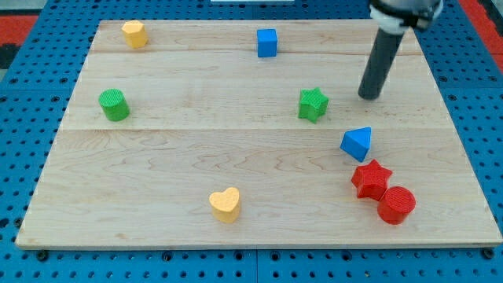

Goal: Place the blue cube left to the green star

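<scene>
Although the small blue plastic cube (267, 42) is meant to end up just left of the green plastic star (313, 104), it sits at the far edge of the pale wooden desk (196, 157), well apart from the star and slightly to its left, so the task looks barely begun. My tip (368, 96), the lower end of the straight dark rod, rests on the desk to the right of the green star, near it but not touching, and well apart from the blue cube. As an end effector it has nothing to clench or release; it grasps nothing and touches no block. What remains, by my judgement, is the whole push: the tip must travel to the far side of the cube and drive it nearward and a little right until it stands beside the star. Elsewhere lie a blue triangular prism (357, 143), a red star (371, 179), a red cylinder (396, 205), a yellow heart (225, 204), a green cylinder (114, 104) and a yellow block (134, 34) at the far left.
</scene>
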